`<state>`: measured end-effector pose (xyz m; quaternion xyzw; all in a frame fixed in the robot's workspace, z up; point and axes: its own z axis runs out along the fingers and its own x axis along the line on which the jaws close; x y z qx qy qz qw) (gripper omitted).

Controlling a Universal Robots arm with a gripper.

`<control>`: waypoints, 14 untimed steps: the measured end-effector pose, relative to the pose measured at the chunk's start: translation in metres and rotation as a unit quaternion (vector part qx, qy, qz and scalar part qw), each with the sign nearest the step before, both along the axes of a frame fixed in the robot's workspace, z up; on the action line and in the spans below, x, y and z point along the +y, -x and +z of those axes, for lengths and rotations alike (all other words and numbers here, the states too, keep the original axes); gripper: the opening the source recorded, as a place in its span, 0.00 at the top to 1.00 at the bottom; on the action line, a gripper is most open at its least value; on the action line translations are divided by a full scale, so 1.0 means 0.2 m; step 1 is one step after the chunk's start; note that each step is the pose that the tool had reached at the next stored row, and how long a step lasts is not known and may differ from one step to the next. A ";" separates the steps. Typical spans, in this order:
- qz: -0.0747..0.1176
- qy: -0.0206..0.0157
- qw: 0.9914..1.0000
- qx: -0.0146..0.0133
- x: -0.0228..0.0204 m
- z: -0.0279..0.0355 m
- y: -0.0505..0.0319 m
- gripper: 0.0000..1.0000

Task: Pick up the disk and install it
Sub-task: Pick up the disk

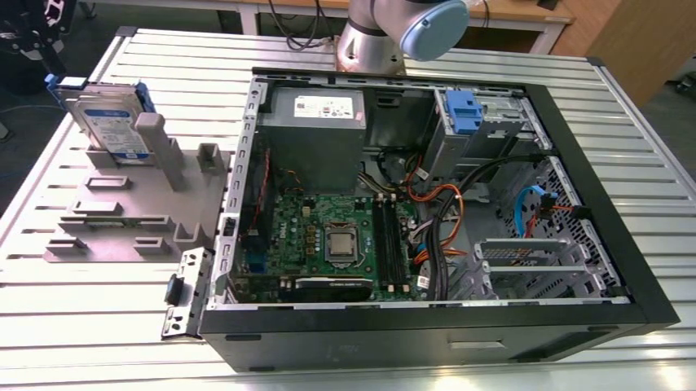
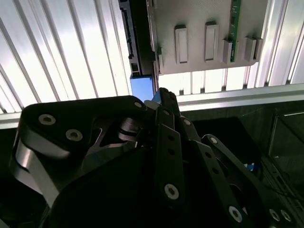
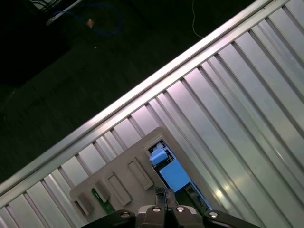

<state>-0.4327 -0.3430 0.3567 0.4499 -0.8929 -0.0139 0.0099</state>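
Second wrist view: gripper (image 2: 164, 97) is covering part of the disk (image 2: 141, 88) beside the grey rack (image 2: 195, 42). Picture edge is cropping the rack.

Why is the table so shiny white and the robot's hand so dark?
Second wrist view: glare whitens the ribbed table, and the hand against it looks black; first wrist view: the table gleams, the floor beyond is dark.

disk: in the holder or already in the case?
In the holder. The disk stands on edge in the grey holder, outside the computer case.
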 end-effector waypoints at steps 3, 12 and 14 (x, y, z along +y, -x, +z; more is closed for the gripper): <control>0.006 0.000 1.000 0.000 0.000 0.000 0.000 0.89; 0.020 0.000 1.000 0.000 0.000 0.000 0.000 0.89; 0.024 0.000 1.000 0.000 0.000 0.000 0.000 0.89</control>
